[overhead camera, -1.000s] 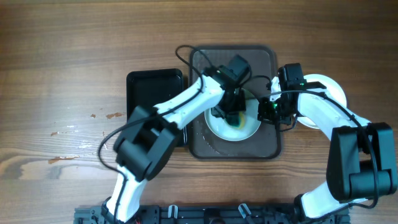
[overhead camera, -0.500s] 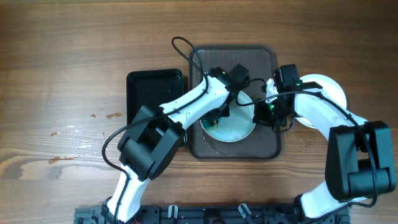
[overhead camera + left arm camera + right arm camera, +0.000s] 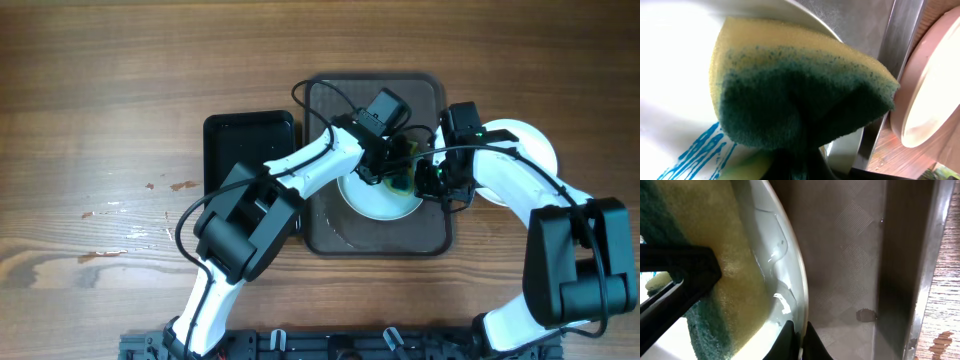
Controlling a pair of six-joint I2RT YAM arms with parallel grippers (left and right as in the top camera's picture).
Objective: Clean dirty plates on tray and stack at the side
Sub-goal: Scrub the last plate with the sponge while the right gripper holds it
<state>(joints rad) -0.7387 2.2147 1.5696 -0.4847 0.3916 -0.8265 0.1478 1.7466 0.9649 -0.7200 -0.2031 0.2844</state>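
A white plate (image 3: 378, 197) lies on the brown-grey tray (image 3: 330, 230). My left gripper (image 3: 395, 163) is shut on a yellow-green sponge (image 3: 800, 90) pressed on the plate's right part; blue smears (image 3: 700, 150) show beside it on the plate (image 3: 670, 75). My right gripper (image 3: 428, 180) is shut on the plate's right rim (image 3: 799, 295), the sponge (image 3: 700, 240) showing left of it. Another white plate (image 3: 528, 145) sits on the table right of the tray; it also shows in the left wrist view (image 3: 930, 95).
A smaller glossy black tray (image 3: 248, 150) lies left of the brown-grey tray. The tray's textured floor (image 3: 850, 255) and raised right wall (image 3: 920, 280) lie beside my right gripper. Wooden table (image 3: 100, 100) surrounds everything.
My left gripper has swept the sponge from the plate's left part across to its right part, near my right gripper. The right gripper keeps its hold on the rim.
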